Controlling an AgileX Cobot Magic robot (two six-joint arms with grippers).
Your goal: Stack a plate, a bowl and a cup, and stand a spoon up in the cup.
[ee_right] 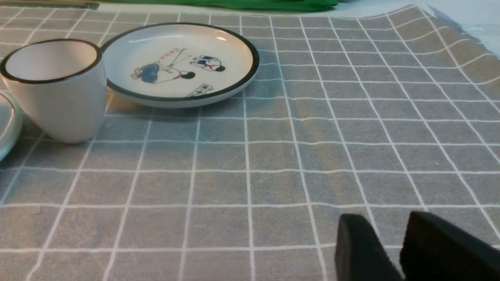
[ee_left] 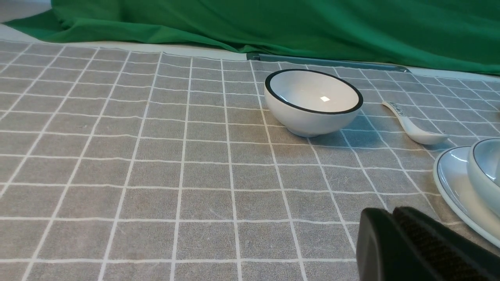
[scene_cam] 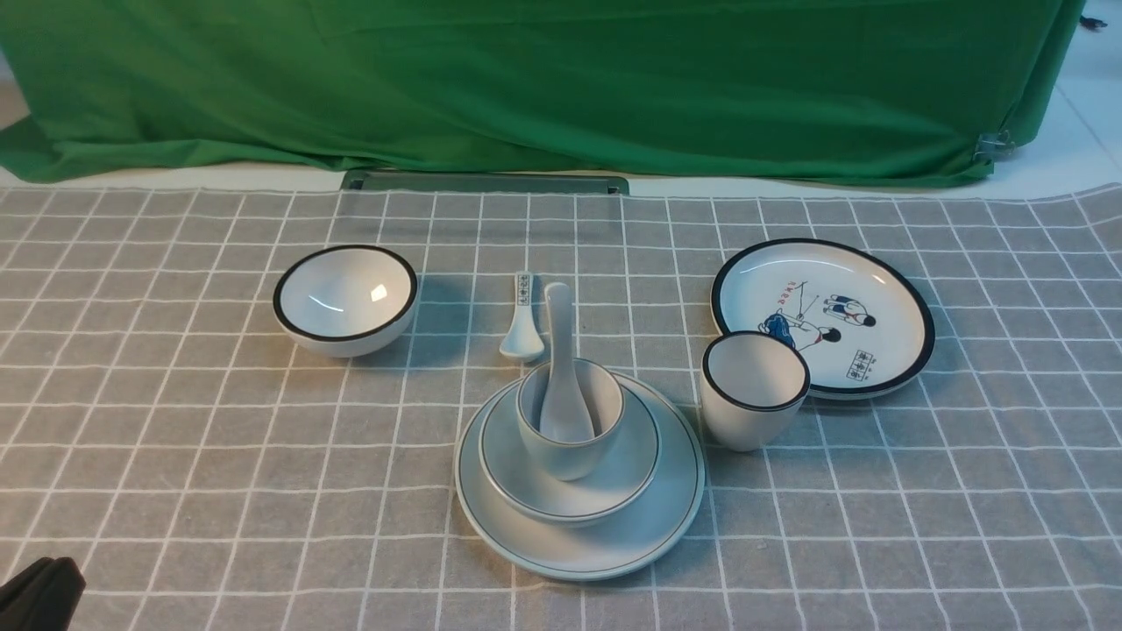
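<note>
The pale plate [scene_cam: 649,535] lies on the checked cloth near the front centre. The shallow bowl [scene_cam: 614,482] sits on it, and the small cup [scene_cam: 570,447] stands in the bowl. The plain white spoon [scene_cam: 561,350] stands in the cup, handle leaning away from me. My left gripper [scene_cam: 39,587] is at the front left corner, far from the stack. In the left wrist view it [ee_left: 392,212] is shut and empty, with the plate's rim [ee_left: 449,183] beside it. My right gripper [ee_right: 386,222] is out of the front view. Its jaws stand slightly apart and empty over bare cloth.
A black-rimmed bowl [scene_cam: 344,300] stands back left. A patterned spoon [scene_cam: 522,320] lies behind the stack. A black-rimmed cup [scene_cam: 754,390] stands just right of the stack, against the cartoon plate [scene_cam: 822,315]. A green cloth [scene_cam: 526,79] hangs along the back.
</note>
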